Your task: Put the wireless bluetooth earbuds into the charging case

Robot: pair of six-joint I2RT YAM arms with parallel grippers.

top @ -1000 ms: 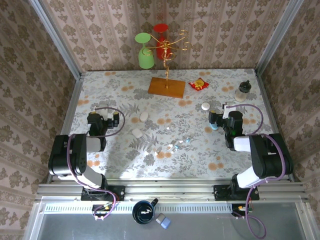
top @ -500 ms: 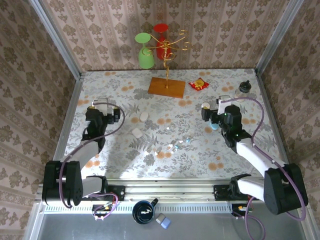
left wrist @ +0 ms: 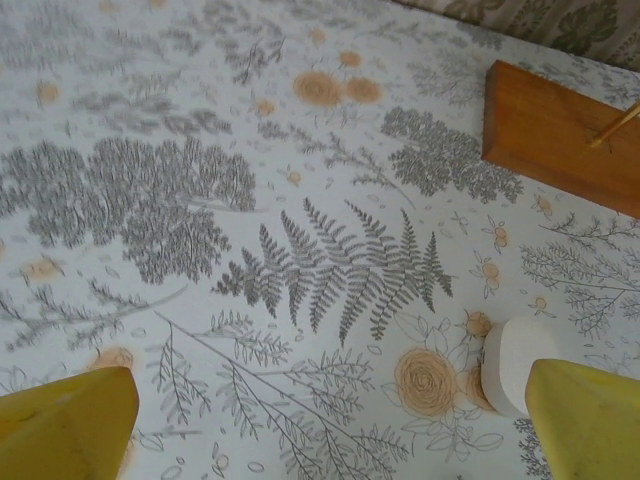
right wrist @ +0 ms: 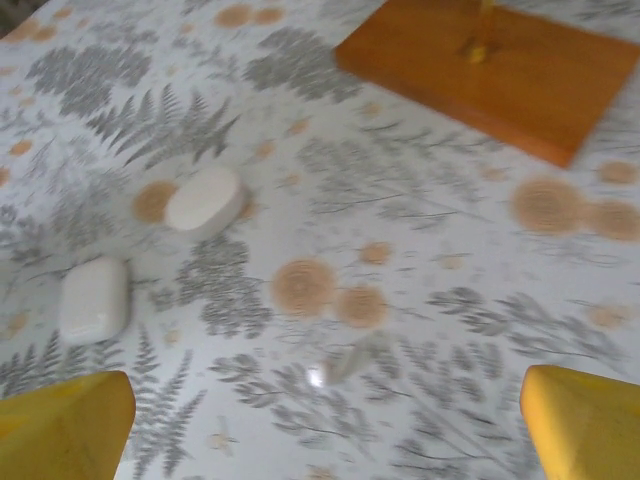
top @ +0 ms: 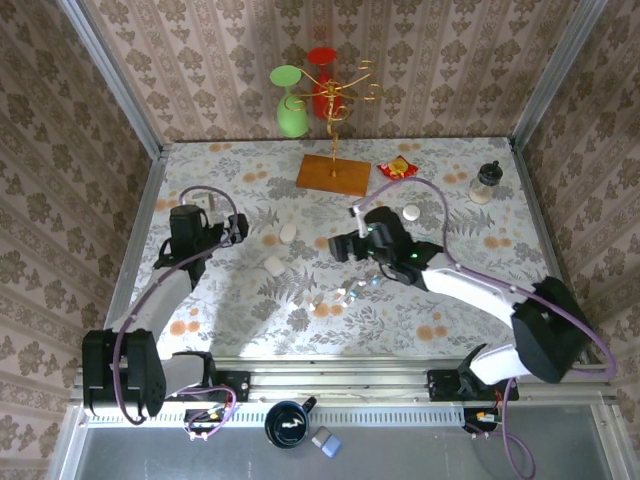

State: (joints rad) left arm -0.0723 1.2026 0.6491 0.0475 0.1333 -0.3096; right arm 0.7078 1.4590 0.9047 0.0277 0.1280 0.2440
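Observation:
Several tiny white and pale-blue earbuds [top: 355, 288] lie scattered mid-table, and one more [top: 337, 257] sits just below my right gripper [top: 342, 245]. That one shows as a blur [right wrist: 345, 362] in the right wrist view. Two white pebble-like cases [top: 288, 232] [top: 274, 266] lie left of centre, and both [right wrist: 205, 198] [right wrist: 95, 298] appear ahead of the right gripper [right wrist: 320, 430], which is open and empty. My left gripper [top: 228, 231] is also open and empty [left wrist: 325, 440], with one white case [left wrist: 515, 362] beside its right finger [left wrist: 590, 420].
A wooden-based stand [top: 333, 173] with a green and a red cup is at the back centre. A red packet [top: 397, 168] and a small jar [top: 485, 182] lie at the back right. A round white case [top: 411, 212] sits behind the right arm.
My right arm has swept left from the table's right side to the middle. The left arm has stretched out and its gripper has moved slightly back. Both grippers stay open.

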